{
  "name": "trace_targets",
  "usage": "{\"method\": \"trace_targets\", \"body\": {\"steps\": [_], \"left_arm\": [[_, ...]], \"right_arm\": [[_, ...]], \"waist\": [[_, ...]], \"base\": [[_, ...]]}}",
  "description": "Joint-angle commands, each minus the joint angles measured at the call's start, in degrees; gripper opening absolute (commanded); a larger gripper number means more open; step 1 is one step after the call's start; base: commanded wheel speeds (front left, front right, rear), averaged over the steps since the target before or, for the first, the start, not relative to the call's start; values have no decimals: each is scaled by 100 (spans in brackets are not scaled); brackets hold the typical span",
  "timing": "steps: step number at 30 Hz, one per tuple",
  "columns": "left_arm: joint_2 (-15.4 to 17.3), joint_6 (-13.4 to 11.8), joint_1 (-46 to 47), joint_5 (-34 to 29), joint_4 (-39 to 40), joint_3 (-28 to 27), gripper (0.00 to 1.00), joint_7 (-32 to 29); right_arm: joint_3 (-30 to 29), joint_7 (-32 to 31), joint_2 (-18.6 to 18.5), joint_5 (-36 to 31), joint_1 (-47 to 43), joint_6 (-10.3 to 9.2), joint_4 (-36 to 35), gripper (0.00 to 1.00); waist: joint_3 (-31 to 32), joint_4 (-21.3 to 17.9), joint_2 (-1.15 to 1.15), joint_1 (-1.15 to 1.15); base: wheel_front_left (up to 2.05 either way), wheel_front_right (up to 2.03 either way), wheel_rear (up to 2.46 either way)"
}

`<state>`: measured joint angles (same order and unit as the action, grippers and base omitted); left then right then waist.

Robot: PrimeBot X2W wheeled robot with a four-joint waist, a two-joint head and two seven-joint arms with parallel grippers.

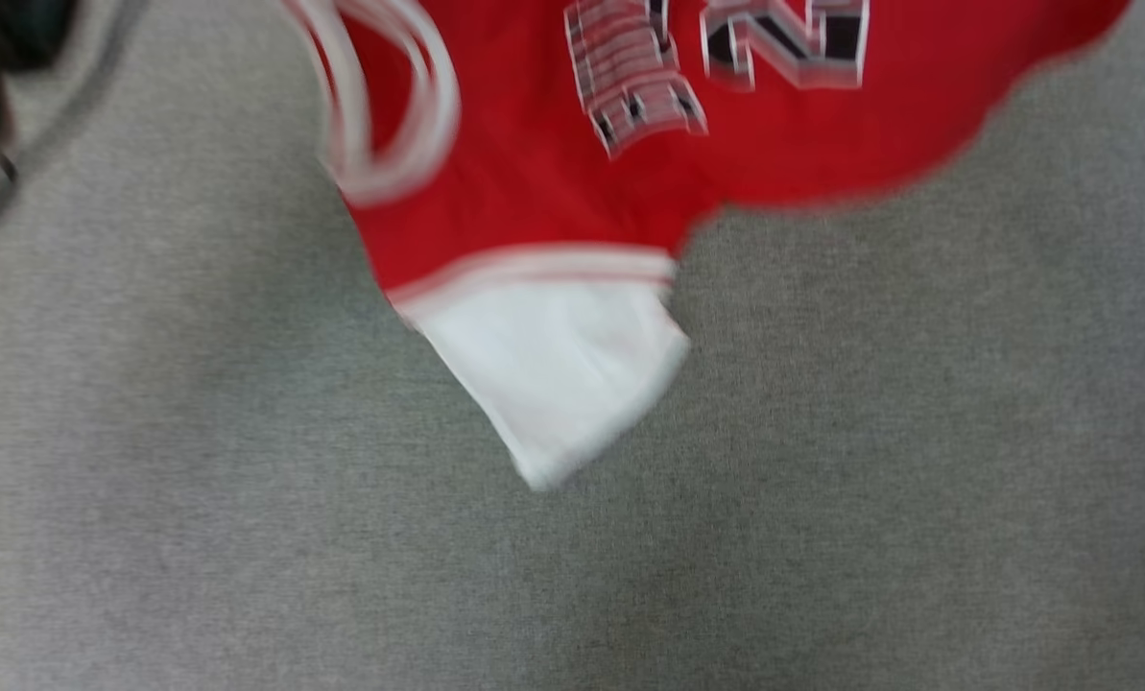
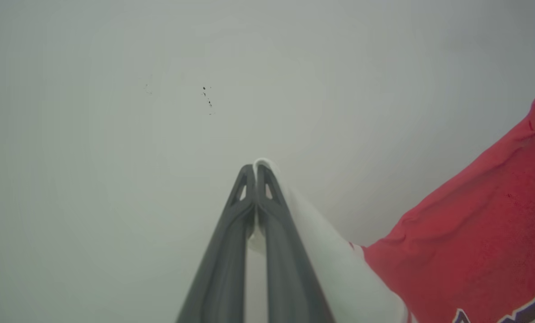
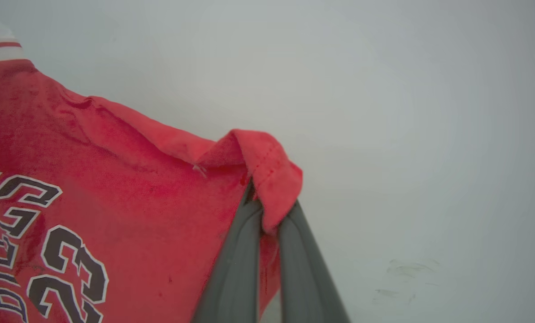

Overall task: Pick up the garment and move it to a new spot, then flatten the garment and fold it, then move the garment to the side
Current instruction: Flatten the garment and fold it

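At its tips, the left claw (image 2: 255, 172) clamps the white sleeve edge of the garment (image 2: 473, 233); the right claw (image 3: 269, 211) clamps a red hem corner. Open pale space lies beyond both.

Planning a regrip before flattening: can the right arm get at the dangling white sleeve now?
Probably not yet: the right gripper is shut on the garment at its red hem. The white sleeve itself hangs free, nothing around it.

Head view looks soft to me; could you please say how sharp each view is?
Head view: motion-smeared, the garment streaked at its edges and print. Left wrist view: sharp, evenly lit, no glare. Right wrist view: sharp, fabric texture clear.
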<state>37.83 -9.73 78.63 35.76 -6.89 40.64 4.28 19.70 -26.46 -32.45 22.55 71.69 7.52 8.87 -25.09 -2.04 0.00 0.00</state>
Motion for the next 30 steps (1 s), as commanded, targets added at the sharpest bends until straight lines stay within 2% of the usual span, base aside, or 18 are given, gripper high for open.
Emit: {"method": "trace_targets", "body": {"steps": [1, 11, 17, 24, 30], "left_arm": [[-38, 68, 223, -51, -91, -13, 0, -39], [-561, 630, 2754, -364, -1291, -224, 0, -102], [-769, 898, 3488, -500, -1914, -145, 0, 45], [-864, 1049, 2952, -354, -2412, -33, 0, 334], [-850, 1091, 1874, -77, -2611, 81, 0, 590]], "right_arm": [[3, 44, 68, -60, 224, -6, 85, 0], [155, 369, 355, -728, 2499, -6, 1275, 0], [263, 770, 610, -881, 3261, -6, 1968, 0], [763, 1166, 771, -771, 2875, -6, 2718, 0], [1182, 1521, 911, -350, 2063, -6, 3187, 0]], "waist": [[-232, -84, 0, 0], [-928, -92, 0, 0], [-1182, -41, 0, 0], [-1218, -7, 0, 0], [-1059, 8, 0, 0]], "base": [[0, 0, 0], [0, 0, 0], [0, 0, 0], [0, 0, 0], [0, 0, 0]]}}
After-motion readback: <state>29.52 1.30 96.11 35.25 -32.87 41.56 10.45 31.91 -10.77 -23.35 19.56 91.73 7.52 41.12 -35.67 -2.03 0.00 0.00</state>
